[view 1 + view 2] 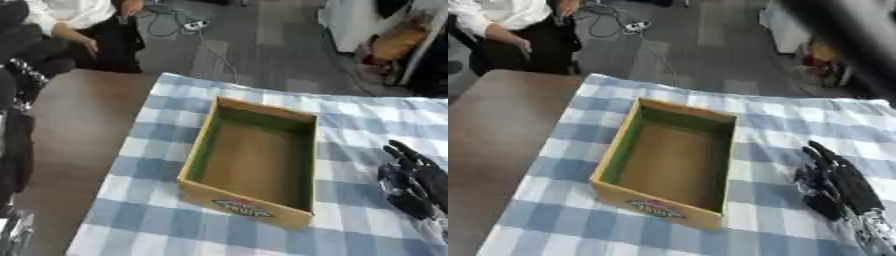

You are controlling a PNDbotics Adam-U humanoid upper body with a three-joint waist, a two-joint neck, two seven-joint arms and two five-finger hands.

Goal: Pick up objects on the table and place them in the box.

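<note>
A brown table point(70, 130) fills the left and lower part of the frame, seen from above and slightly askew. Over most of it, from the centre to the right edge and down to the bottom, lies a blue and white checked cloth point(367, 120); a bare strip of brown tabletop shows along the left side.

In the middle of the frame, on the cloth, stands an open cardboard box point(203, 145), rectangular, with its long sides running from the upper centre toward the lower centre. Its walls are yellowish outside and green on the inner left side, and its floor is plain brown. The short wall nearest the bottom of the frame carries a small coloured label point(242, 208). Nothing can be seen inside the box, and no loose objects can be made out on the cloth around it.

At the right edge, a little below the middle, the right hand point(833, 182) rests on the cloth, black, well apart from the box and to its right. Its fingers point(822, 152) are stretched out straight, pointing toward the upper left of the frame, released and holding nothing.

Along the far left edge of the left eye view, dark parts of the robot's left arm point(16, 150) show, black with silver joints. The left hand itself cannot be made out, so the state of its fingers cannot be told.
</note>
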